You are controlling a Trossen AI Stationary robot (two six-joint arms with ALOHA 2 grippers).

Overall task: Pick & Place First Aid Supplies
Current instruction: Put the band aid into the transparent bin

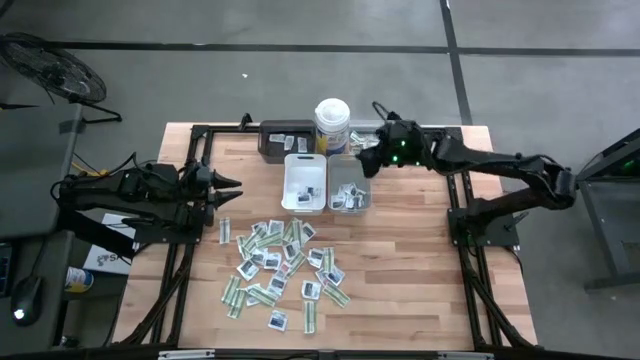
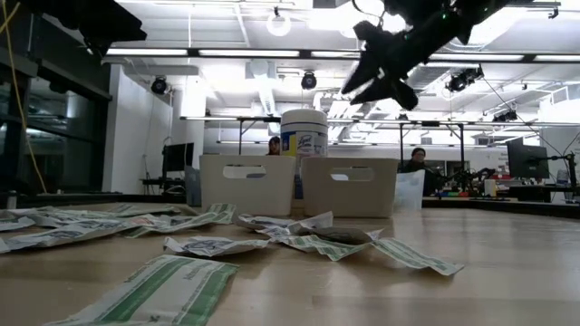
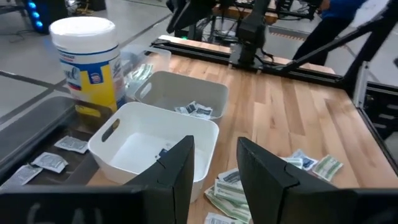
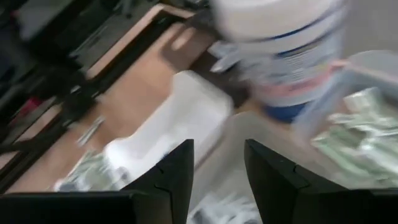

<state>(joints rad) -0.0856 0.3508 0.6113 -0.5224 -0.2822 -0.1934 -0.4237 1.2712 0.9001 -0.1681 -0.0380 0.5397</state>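
Dark right gripper (image 1: 366, 158): raised over the far trays, just beside the canister; fingers (image 4: 168, 177) parted with a clear gap, nothing between them
Dark left gripper (image 1: 232, 187): waiting at the table's left edge, pointing toward the middle; fingers (image 3: 177, 171) apart, nothing held
Grey rectangular tray (image 1: 349, 187): below the right gripper, several white sachets lying inside
White rectangular tray (image 1: 304, 182): touching the grey tray's left side, a few small packets in it
Tall white round canister with lid (image 1: 332, 125): upright behind both trays, yellow-and-blue label
Dark flat tray (image 1: 285, 140): left of the canister at the far edge, a few white sachets on it
Clear tray (image 1: 365, 137): right of the canister, partly under the right gripper, holding green-and-white strips
First aid supplies (image 1: 280, 265): dozens of white sachets and pale-green-and-white strips scattered flat on the wood in front of the trays, many overlapping
Light wooden slat table (image 1: 420, 270): bare to the right of the scatter
Background: people (image 2: 416, 161) seated in the room beyond the table, in the low view
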